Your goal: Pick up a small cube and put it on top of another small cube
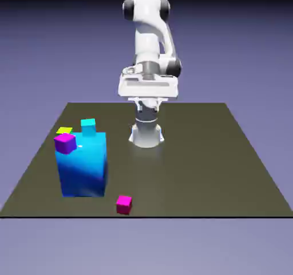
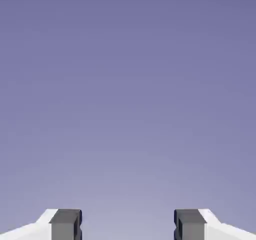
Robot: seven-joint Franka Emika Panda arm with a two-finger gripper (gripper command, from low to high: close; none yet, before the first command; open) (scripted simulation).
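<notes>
The small cube [image 1: 123,204], hot pink, lies on the dark table [image 1: 229,171] near its front edge, just right of a big blue block [image 1: 84,165]. My gripper [image 1: 148,98] hangs high over the table's far middle, well away from the pink cube. In the hand view the gripper [image 2: 128,226] is open: its two grey fingertips [image 2: 66,224] stand wide apart with only the plain backdrop between them. No cube shows in that view.
A purple cube [image 1: 65,143] shows at the blue block's upper left corner. A cyan cube [image 1: 88,125] and a yellow-green cube [image 1: 64,131] show on the block's top. The robot's base [image 1: 147,134] stands at the table's far middle.
</notes>
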